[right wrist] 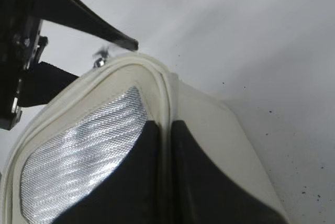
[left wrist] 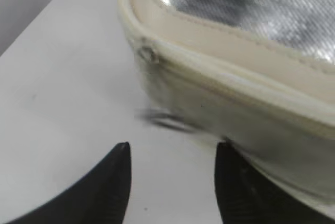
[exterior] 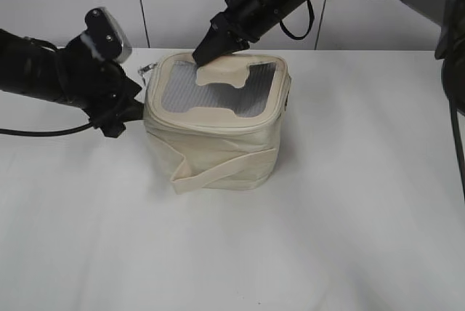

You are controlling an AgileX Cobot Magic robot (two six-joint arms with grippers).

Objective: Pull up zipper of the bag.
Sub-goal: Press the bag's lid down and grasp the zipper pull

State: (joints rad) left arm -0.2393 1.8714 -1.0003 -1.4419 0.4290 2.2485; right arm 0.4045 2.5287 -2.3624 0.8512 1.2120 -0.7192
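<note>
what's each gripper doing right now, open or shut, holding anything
Left gripper: open, holding nothing, beside the bag.
Right gripper: shut, pinching the bag's lid edge.

You are seeing the ring pull [left wrist: 168,121] smearing into a dark blur beside the bag [left wrist: 235,103], the left gripper [left wrist: 172,187] getting cropped by the frame's bottom edge, and the right gripper [right wrist: 166,177] possibly covering part of the zipper [right wrist: 166,85].

Open table [exterior: 327,238] in front and right of the bag [exterior: 218,147]; both end effectors crowd its rear-left corner.
</note>
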